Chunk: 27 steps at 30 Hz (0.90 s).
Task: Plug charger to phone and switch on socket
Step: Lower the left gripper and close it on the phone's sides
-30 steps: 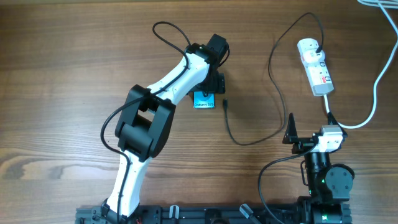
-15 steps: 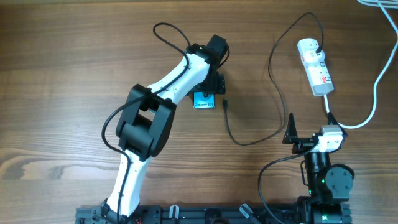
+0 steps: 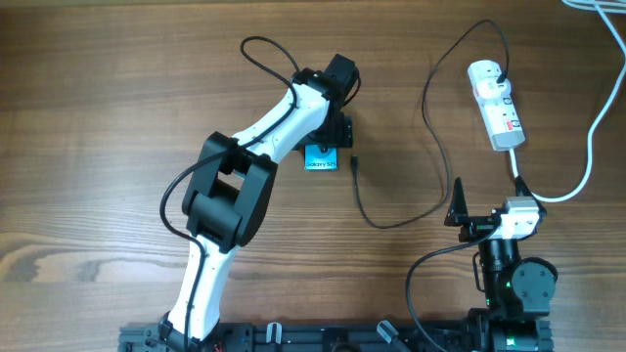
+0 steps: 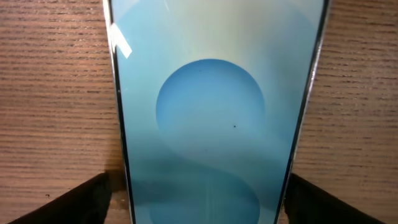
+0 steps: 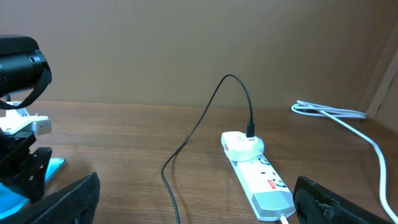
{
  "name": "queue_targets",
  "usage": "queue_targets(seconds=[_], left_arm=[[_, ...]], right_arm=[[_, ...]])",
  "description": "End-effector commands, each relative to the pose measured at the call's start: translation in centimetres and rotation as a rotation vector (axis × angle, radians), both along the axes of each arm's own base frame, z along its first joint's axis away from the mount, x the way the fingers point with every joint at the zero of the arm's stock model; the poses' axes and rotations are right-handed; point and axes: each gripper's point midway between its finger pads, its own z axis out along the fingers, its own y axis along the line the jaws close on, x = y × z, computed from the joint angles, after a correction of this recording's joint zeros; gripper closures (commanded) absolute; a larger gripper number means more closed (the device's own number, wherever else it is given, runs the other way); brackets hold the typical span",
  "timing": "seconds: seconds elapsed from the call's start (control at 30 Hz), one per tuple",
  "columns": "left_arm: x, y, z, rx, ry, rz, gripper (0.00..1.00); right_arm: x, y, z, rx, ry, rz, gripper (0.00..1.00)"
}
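Note:
The phone point(image 3: 320, 158) lies flat on the wooden table, cyan screen up, partly under my left gripper point(image 3: 337, 132). In the left wrist view the phone point(image 4: 211, 106) fills the frame, and my left gripper point(image 4: 199, 211) is open with a finger close beside each long edge. The charger point(image 3: 430, 108) runs as a thin black cable from the socket point(image 3: 496, 105) in a loop to its tip point(image 3: 355, 162), just right of the phone. My right gripper point(image 3: 458, 207) is open and empty near its base, facing the socket point(image 5: 255, 171) and charger point(image 5: 199, 134).
A thick white cord point(image 3: 597, 127) runs from the socket's near end round to the table's far right corner, and shows in the right wrist view point(image 5: 348, 121). The left arm point(image 3: 245, 166) stretches diagonally across the table's middle.

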Motion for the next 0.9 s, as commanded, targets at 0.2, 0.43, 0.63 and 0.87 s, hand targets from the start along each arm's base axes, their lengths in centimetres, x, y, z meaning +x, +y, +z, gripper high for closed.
queue_targets(seconds=[0.2,0.43,0.63,0.87], left_arm=[[-0.5,0.4,-1.9,0.020,0.041,0.002,0.23],[-0.4,0.3,-1.9,0.016,0.035,0.001,0.08],[0.5,-0.2,-1.8,-0.005,0.001,-0.003,0.00],[0.3,-0.1,-1.8,0.002,0.006,-0.033,0.08]], right_arm=[[0.0,-0.4,0.2,-0.005,-0.009,-0.018,0.00],[0.0,-0.4,0.2,-0.005,-0.009,-0.018,0.00],[0.0,-0.4,0.2,-0.006,-0.009,-0.018,0.00],[0.0,-0.4,0.2,-0.006,-0.009,-0.018,0.00]])
